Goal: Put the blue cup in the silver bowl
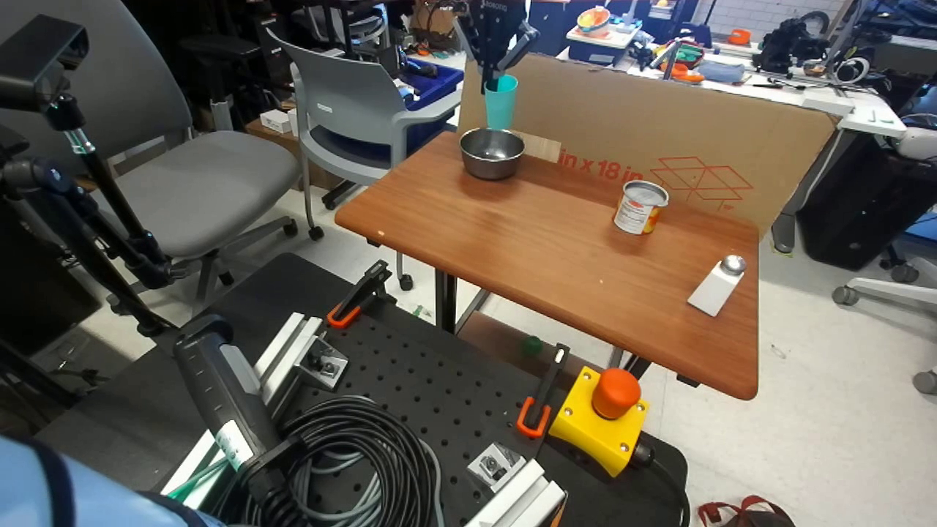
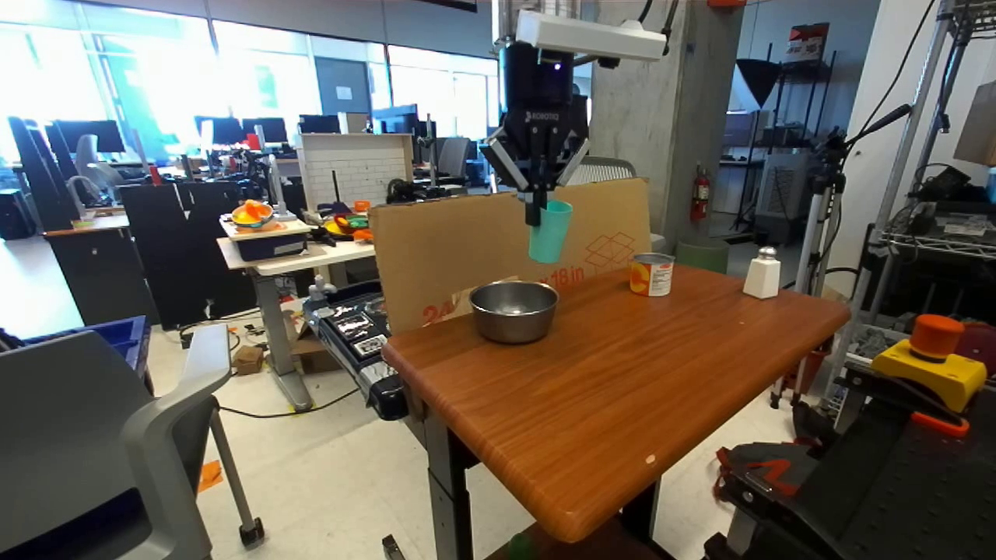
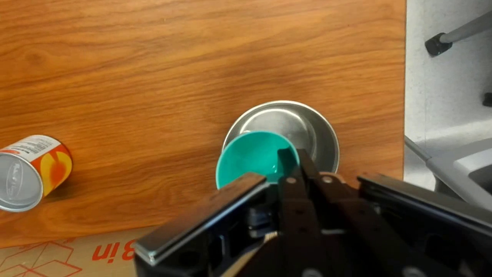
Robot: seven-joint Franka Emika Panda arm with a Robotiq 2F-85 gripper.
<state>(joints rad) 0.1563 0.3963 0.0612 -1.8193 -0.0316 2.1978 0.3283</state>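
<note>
Fingers nipped together on tapered teal-blue plastic cup; I'd centre over round silver metal bowl near bench corner, then lower.

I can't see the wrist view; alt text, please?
A black gripper pinches the wall of a teal-blue plastic tumbler, which hides part of a round silver metal bowl on a brown wood-grained table. At the left edge stands a white, orange and yellow cylindrical metal can.
</note>
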